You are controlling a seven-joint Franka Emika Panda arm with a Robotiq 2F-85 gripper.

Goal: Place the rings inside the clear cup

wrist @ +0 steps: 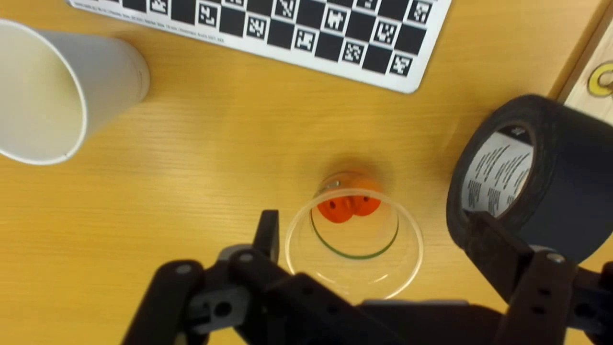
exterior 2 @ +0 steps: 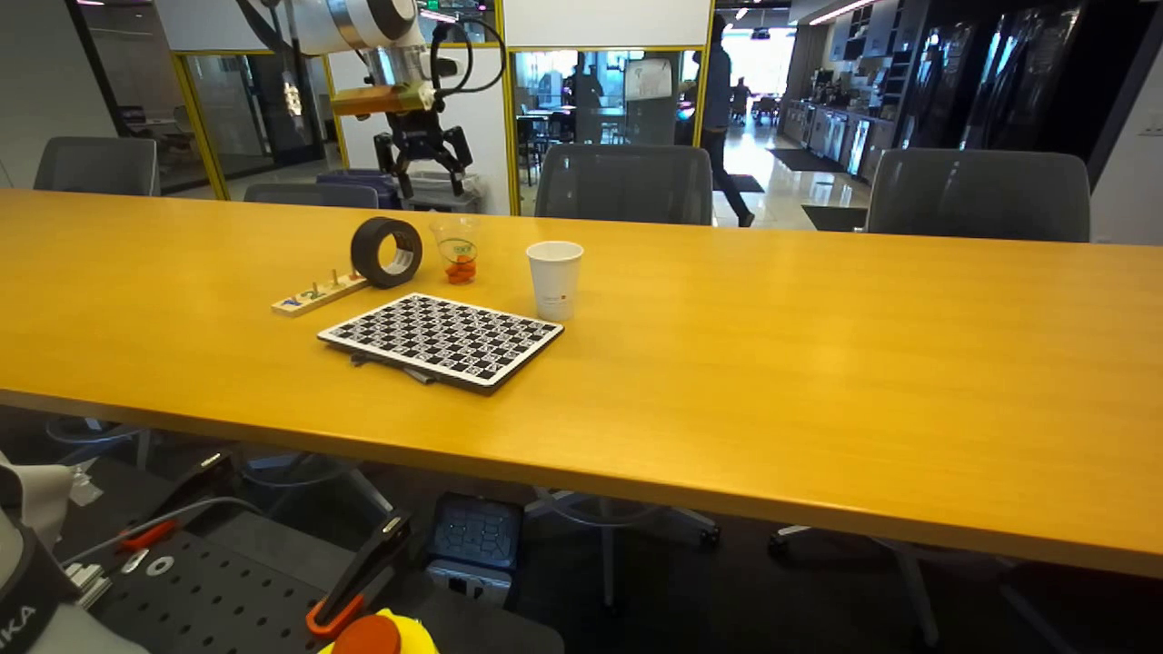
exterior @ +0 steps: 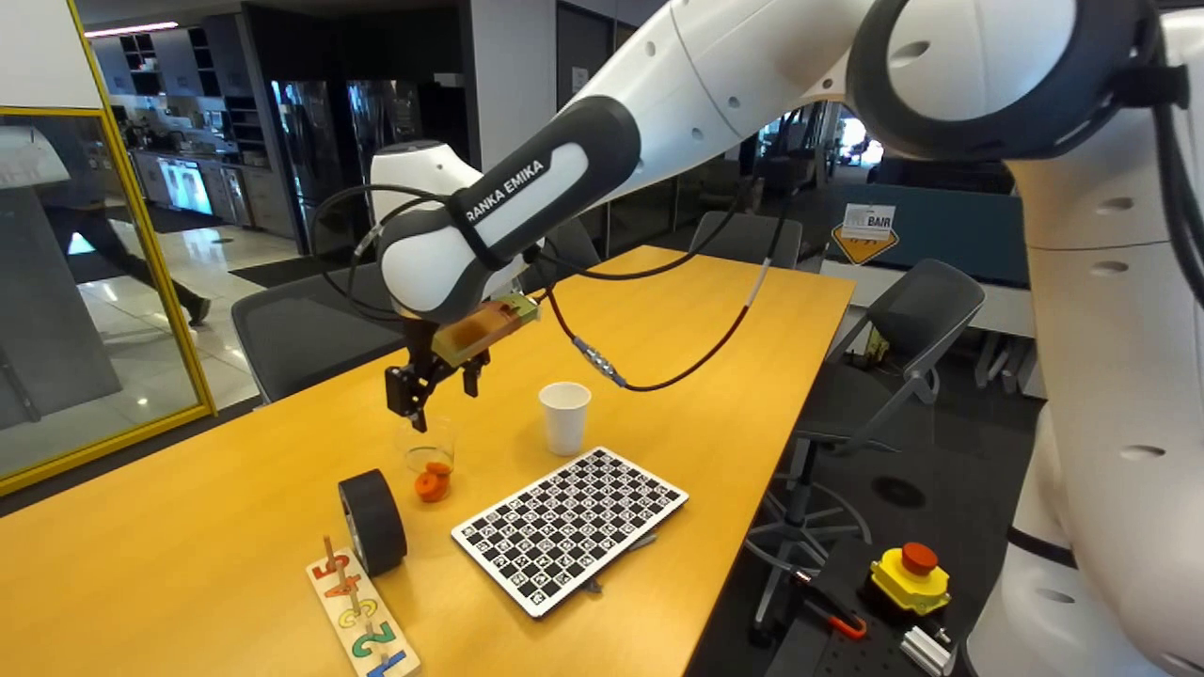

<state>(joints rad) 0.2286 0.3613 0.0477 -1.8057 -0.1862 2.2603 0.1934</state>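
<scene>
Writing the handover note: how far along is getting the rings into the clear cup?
Done: orange rings lie in the bottom of the clear cup, visible in all views. In hand: nothing; the end effector hangs open above the cup. Left: probably only backing away, as I can spot no ring outside the cup; the rings overlap too much for a sure count.

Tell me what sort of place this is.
Probably an office meeting area: a long yellow-brown wood-grained table, grey wheeled office chairs, and grey boxy kitchen cabinets in the background.
</scene>
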